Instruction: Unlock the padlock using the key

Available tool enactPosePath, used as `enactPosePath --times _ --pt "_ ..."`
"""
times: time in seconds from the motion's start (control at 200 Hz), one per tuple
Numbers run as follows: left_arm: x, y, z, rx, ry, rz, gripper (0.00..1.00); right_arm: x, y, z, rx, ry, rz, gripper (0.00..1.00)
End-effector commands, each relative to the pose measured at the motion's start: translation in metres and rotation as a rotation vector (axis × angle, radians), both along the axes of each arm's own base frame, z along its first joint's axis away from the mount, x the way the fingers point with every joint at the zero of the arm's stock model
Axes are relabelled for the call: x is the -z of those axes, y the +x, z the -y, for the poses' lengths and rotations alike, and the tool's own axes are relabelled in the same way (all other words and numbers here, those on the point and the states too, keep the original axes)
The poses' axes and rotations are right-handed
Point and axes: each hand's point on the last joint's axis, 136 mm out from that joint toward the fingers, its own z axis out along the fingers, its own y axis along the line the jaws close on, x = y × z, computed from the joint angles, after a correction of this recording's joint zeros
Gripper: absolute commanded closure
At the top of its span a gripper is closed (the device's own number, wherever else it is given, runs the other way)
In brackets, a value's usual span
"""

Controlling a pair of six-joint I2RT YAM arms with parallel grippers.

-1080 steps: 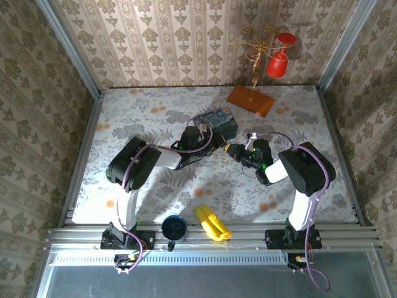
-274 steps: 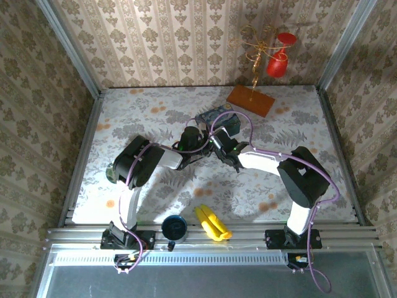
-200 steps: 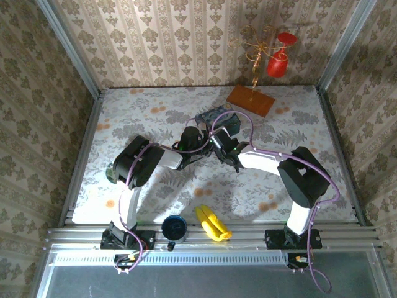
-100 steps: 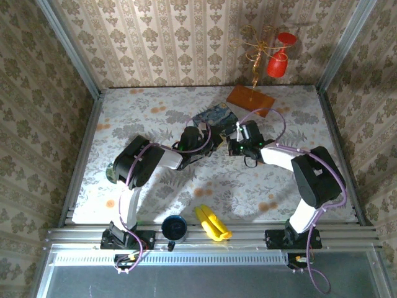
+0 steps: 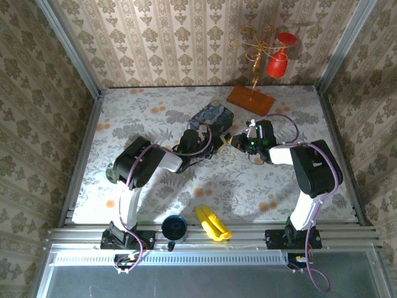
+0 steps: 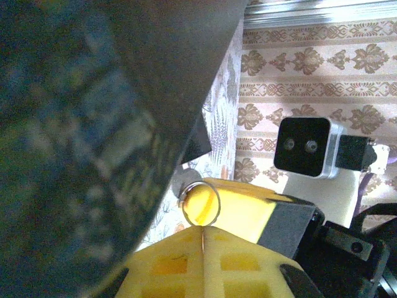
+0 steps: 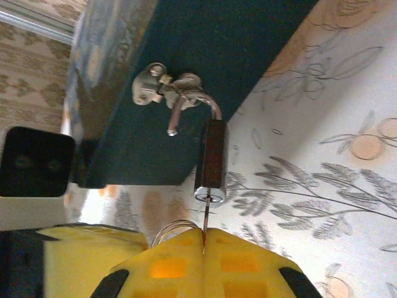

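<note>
now, step: key tip meets the keyway.
padlock (image 7: 209, 158): hangs from the hasp (image 7: 152, 84) of the blue box (image 7: 205, 37); one shackle leg ends free, apart from the body.
right gripper (image 7: 203, 234): fingers clamped on the key (image 7: 205, 217), entering from 6 o'clock.
left gripper (image 6: 203, 233): fingers pressed together, near the box.
technique: probably best to keep the blade in line with the body and twist without dragging the hanging lock sideways.
surface: floral-printed table (image 5: 322, 124).
room: damask wallpaper (image 5: 186, 37) at 9, 12 and 3 o'clock.

Dark, silver-ended padlock (image 7: 211, 158), one shackle end free, key (image 7: 204, 221) at keyhole.
</note>
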Motion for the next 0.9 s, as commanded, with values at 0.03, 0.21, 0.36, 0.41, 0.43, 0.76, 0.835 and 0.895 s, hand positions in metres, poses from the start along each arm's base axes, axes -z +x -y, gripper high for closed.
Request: enactPosePath --times 0.03,0.21,0.36,0.41,0.43,0.76,0.835,0.895 --pt "0.025 -0.014 -0.014 -0.016 0.069 -0.096 0.86 -0.004 0.002 -0.006 -0.014 0.089 0.010 1.00" --pt "-0.011 -0.013 -0.024 -0.025 0.068 -0.014 0.46 0.003 -0.003 -0.002 0.001 0.065 -0.009 1.00" --pt "-0.034 -0.013 -0.032 -0.016 0.114 0.040 0.06 0.003 -0.006 -0.001 0.002 0.052 -0.009 1.00" --pt "-0.038 -0.014 -0.034 -0.012 0.139 0.050 0.00 0.001 -0.006 -0.002 0.001 0.051 -0.005 1.00" --pt "-0.040 -0.014 -0.036 -0.012 0.150 0.056 0.00 0.001 -0.006 -0.003 0.000 0.051 -0.005 1.00" --pt "-0.054 -0.015 -0.075 -0.056 0.466 0.178 0.00 -0.004 -0.025 -0.011 0.023 0.047 0.004 1.00" --pt "-0.061 -0.012 -0.086 -0.076 0.542 0.222 0.00 -0.004 -0.032 -0.014 0.031 0.025 0.002 1.00" --pt "-0.068 -0.009 -0.093 -0.091 0.588 0.254 0.00 -0.005 -0.036 -0.018 0.031 0.010 0.005 1.00"
